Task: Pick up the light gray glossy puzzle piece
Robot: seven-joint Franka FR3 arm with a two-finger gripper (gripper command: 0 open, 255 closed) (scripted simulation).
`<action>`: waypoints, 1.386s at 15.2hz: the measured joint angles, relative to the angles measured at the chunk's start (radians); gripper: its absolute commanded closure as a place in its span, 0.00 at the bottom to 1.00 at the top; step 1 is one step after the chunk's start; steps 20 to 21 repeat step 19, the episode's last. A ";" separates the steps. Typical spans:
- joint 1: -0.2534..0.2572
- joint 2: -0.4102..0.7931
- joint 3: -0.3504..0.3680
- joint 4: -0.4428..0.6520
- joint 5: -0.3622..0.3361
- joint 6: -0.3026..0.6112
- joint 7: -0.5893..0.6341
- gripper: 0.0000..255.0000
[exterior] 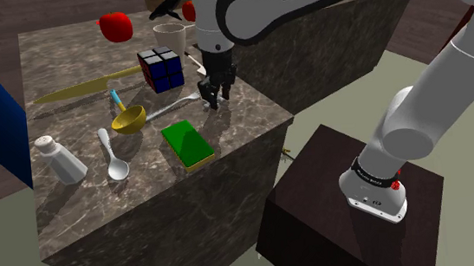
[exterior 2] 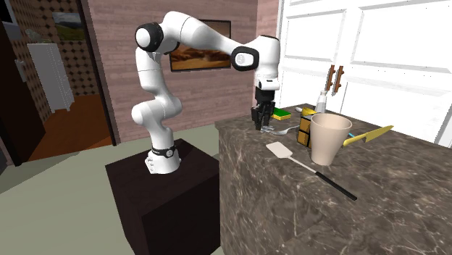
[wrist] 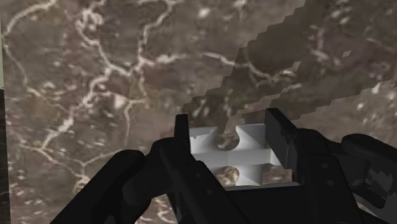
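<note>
Fingers of the all-black two-finger gripper (wrist: 229, 135) press against two opposite sides of the light grey glossy puzzle piece (wrist: 245, 153), low in the middle of the wrist view, so I judge the pincer clamped on the piece. You cannot tell from these views whether the piece has left the stone yet.

In the shoulder view the gripper hangs at upper centre, low over the dark veined marble counter (exterior: 146, 213). Raise it straight up, slowly, with the hold kept firm, because a glossy piece may well slip or twist if you swing sideways early. Keep the climb vertical: a grey metal spoon (exterior: 177, 105) lies just left of the fingers, and a green sponge on a yellow base (exterior: 188, 145) lies just below them in that frame.

Farther left sit a yellow bowl (exterior: 128, 119), a white spoon (exterior: 114, 155) and a white shaker (exterior: 59, 159). Toward the top stand a colourful puzzle cube (exterior: 161, 69) and a beige cup (exterior: 169, 37).

In the second exterior view, white panelled doors (exterior 2: 377, 51) fill the upper right. A reddish brick wall (exterior 2: 116, 65) with a framed picture (exterior 2: 199, 54) stands behind the arm.
</note>
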 measured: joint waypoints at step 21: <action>-0.004 -0.021 -0.009 0.174 0.004 -0.194 -0.006 1.00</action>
